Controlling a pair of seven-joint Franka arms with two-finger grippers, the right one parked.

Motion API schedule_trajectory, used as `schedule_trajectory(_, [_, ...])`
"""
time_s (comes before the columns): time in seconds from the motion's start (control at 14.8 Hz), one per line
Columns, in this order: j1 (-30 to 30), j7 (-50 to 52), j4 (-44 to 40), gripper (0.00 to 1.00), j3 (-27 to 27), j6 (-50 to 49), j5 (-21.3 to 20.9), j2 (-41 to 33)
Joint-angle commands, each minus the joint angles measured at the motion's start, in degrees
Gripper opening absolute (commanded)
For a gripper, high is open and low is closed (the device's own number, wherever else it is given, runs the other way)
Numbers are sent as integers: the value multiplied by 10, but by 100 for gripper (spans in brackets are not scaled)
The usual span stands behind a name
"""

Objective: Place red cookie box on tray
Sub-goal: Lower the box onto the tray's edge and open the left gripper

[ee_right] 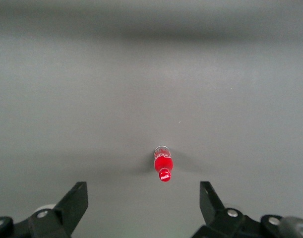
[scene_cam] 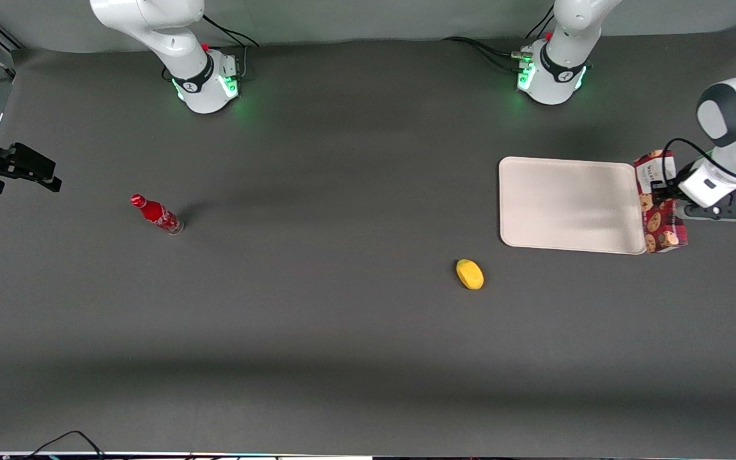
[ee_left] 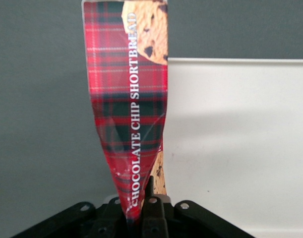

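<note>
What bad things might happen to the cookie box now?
The gripper pinches the red cookie box by one thin edge, so it might slip or twist. The box hangs beside the tray, not over it, so letting go now would likely drop it on the table or the tray's rim.

A small red bottle stands toward the parked arm's end; a yellow fruit lies mid-table.

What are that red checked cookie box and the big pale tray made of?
The red cookie box, pinched in the gripper beside the tray, looks like glossy printed cardboard or a foil-like pack: it shines and creases where squeezed. The tray seems matte cream plastic, smooth with rounded corners and a low rim, though moulded fibre cannot be ruled out.
</note>
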State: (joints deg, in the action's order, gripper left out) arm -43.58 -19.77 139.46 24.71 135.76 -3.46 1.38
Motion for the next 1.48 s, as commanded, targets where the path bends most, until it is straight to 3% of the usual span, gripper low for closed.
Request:
schedule_trajectory(0.0, [4, -18, 65, 0, -4, 75, 13, -23])
schedule_trajectory(0.74, [5, -45, 79, 0, -2, 115, 12, 28])
schedule_trajectory(0.81, [5, -45, 78, 6, -3, 115, 12, 32])
schedule_trajectory(0.88, [6, -45, 78, 26, -2, 114, 12, 34])
schedule_trajectory(1.01, [6, -45, 74, 93, -2, 115, 9, 42])
schedule_trajectory(1.08, [6, -45, 71, 100, -2, 113, 8, 44])
schedule_trajectory(1.42, [6, -48, 54, 100, -1, 95, 6, 40])
